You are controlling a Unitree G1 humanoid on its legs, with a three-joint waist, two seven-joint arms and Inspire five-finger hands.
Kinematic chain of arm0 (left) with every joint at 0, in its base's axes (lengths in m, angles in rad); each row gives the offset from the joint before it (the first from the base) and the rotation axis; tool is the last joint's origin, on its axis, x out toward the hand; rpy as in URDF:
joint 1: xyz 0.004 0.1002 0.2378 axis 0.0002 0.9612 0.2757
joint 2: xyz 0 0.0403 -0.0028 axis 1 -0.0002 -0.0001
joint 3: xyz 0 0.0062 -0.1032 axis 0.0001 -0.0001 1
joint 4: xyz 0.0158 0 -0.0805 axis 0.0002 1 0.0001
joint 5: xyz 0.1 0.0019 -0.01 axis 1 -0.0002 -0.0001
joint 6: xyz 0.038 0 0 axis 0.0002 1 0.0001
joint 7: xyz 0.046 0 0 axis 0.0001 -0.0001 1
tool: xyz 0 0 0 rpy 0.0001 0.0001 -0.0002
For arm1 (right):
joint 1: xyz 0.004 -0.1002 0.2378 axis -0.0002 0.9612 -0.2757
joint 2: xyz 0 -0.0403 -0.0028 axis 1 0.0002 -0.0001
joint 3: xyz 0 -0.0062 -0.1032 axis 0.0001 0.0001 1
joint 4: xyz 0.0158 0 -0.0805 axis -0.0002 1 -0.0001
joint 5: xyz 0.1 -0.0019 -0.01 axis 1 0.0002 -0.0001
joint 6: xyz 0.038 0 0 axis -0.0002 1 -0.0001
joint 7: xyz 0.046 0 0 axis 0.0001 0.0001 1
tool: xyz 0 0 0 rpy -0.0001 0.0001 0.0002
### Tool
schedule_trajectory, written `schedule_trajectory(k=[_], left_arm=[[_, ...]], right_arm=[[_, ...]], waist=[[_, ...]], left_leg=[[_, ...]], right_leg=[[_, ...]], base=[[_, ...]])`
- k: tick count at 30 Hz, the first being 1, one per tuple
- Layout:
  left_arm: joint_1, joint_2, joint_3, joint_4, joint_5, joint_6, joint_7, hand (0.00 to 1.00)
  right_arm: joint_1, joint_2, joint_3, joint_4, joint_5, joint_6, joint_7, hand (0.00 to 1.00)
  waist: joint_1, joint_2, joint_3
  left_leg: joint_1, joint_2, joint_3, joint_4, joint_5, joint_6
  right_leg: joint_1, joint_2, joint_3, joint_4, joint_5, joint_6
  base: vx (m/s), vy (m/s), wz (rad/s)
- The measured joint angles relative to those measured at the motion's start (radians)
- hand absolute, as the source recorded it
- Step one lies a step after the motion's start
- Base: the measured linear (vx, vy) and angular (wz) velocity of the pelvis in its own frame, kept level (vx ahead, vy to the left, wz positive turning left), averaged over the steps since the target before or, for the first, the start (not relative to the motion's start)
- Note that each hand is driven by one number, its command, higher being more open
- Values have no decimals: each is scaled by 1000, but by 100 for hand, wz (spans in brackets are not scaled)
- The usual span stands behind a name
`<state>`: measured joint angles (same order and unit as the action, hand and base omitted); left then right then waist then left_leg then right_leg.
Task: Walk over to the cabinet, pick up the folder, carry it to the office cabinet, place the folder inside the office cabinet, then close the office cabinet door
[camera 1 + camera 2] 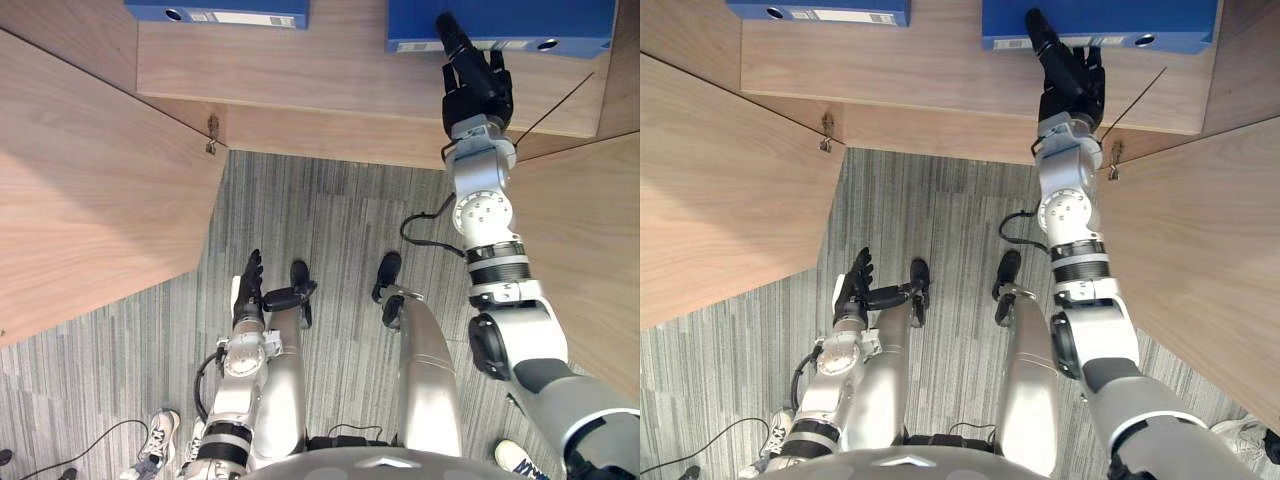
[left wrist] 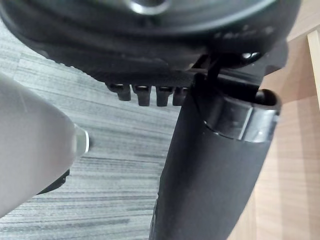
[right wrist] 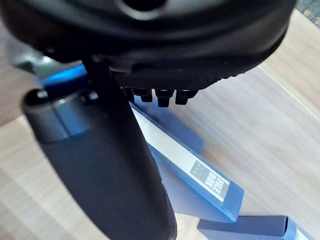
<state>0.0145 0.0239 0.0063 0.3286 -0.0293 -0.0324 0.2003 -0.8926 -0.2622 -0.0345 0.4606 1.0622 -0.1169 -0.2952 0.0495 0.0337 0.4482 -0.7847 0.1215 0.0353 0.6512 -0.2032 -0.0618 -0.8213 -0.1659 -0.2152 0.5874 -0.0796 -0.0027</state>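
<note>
Two slab-shaped blue folders (image 1: pixel 560 20) on woodgrain shelf (image 1: pixel 330 80).

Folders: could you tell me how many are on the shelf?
2. One folder lies on the left; the other folder on the right, where the right hand reaches. Others may be out of view.

Cabinet shelf (image 1: pixel 330 70) runs across the far side, ahead of the robot. Two folders lie flat on it, well apart: left folder (image 1: pixel 215 10) far left, right folder (image 1: pixel 500 20) far right, both at the back. Right hand (image 1: pixel 478 85) reaches forward over the right folder's front edge. Left door (image 1: pixel 90 200) and right door (image 1: pixel 590 230) stand swung out on either side, floor (image 1: pixel 320 230) between them. Left hand (image 1: pixel 247 290) hangs low over the floor, near side. A person's shoe (image 1: pixel 160 435) sits at the near left.
</note>
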Motion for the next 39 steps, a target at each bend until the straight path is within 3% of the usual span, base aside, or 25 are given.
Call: schedule_trajectory(k=[10, 39], left_arm=[[-17, 35, 2, 32, -1, -3, -35, 100], [-195, 70, 58, 98, -39, -1, -36, 100]], right_arm=[[86, -83, 62, 0, -1, 61, 136, 100], [157, -55, 59, -10, -99, 66, 205, 100]], waist=[[-5, -1, 0], [-3, -3, -2]], left_leg=[[12, 1, 13, -8, 0, 1], [15, 21, 27, -8, 0, 1]], right_leg=[[2, 3, 11, -4, 4, 1], [1, 26, 24, -18, 15, -5]], base=[[-4, -2, -2], [-4, -2, -1]])
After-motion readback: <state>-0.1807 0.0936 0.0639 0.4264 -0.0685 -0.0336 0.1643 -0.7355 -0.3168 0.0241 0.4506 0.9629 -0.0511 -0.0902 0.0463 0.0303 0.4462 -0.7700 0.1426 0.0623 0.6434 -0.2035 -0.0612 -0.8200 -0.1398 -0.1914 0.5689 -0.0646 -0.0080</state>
